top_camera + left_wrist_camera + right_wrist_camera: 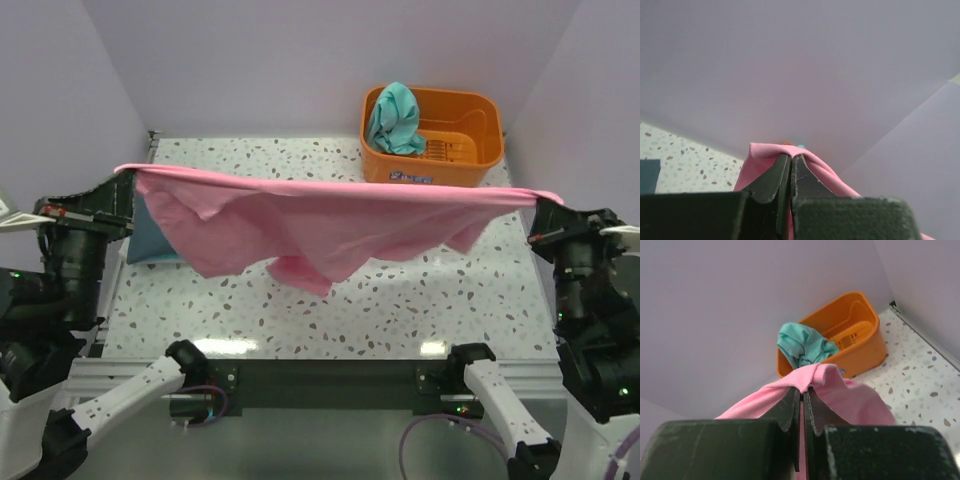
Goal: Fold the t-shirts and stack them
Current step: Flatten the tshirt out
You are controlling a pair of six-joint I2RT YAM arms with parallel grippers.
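A pink t-shirt (320,225) hangs stretched in the air across the table, its top edge pulled taut between both arms. My left gripper (128,172) is shut on its left end (765,152), and my right gripper (540,198) is shut on its right end (832,377). The pink cloth sags in folds toward the table in the middle. A dark blue-grey t-shirt (152,240) lies flat on the table at the left, partly hidden behind the pink one. A teal t-shirt (395,118) is bunched over the rim of the basket (800,347).
An orange plastic basket (470,135) stands at the back right of the speckled table (330,310). Lilac walls close in the back and both sides. The arm bases sit along the near edge.
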